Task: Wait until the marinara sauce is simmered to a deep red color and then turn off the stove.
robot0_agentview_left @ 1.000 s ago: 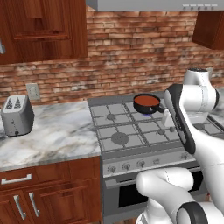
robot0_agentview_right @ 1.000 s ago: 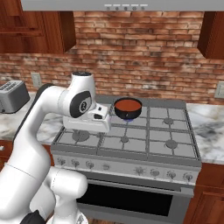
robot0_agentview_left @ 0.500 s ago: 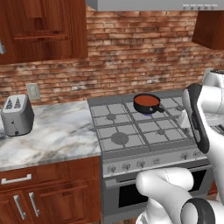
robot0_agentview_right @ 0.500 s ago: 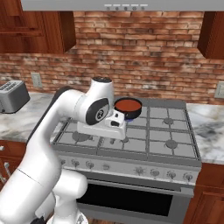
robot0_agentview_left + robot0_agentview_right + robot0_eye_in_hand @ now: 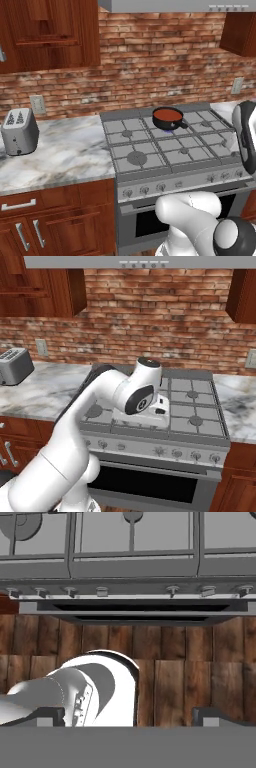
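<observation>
Sauce (image 5: 167,116) sits in its pan on the back burner; the gripper (image 5: 127,714), jaws spread and empty, hangs before the stove (image 5: 130,567), knobs (image 5: 172,590) just ahead

Even, flat rendered light, soft faint shadows, no glare, sharp focus, slightly coarse edges

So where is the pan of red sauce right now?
In the left base view, the marinara sauce sits in a small black pan on the stove, on a back burner by the brick wall.
</observation>
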### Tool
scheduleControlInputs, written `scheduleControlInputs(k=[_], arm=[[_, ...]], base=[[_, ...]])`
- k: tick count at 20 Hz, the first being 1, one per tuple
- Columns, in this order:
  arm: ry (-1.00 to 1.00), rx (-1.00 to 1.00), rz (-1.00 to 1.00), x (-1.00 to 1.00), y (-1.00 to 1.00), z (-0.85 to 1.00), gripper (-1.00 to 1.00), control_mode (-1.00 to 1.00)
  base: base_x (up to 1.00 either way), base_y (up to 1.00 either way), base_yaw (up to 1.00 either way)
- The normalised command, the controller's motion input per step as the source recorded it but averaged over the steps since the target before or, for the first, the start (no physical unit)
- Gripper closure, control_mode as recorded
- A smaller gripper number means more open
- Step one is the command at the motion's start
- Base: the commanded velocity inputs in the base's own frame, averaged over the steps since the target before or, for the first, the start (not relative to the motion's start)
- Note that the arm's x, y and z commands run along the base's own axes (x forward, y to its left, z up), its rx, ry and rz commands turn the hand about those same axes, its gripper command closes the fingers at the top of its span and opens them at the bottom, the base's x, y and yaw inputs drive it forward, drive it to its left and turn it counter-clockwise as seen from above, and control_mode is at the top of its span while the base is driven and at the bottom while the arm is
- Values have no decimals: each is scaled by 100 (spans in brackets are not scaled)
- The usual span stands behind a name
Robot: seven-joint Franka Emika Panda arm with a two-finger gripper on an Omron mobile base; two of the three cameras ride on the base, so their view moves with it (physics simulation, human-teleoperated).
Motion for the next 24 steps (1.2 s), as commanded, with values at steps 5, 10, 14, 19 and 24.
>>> scheduleControlInputs(k=[5, 10, 14, 19, 24], arm=[[-3, 0, 4, 0, -42, -34, -100, -100], [-8, 0, 0, -1, -33, -39, -100, -100], [-15, 0, 1, -5, -39, -40, -100, -100], [-24, 0, 4, -9, -28, -34, -100, -100], [-33, 0, 0, -27, -17, -29, -100, -100]], base=[[0, 0, 0], [0, 0, 0], [0, 0, 0], [0, 0, 0], [0, 0, 0]])
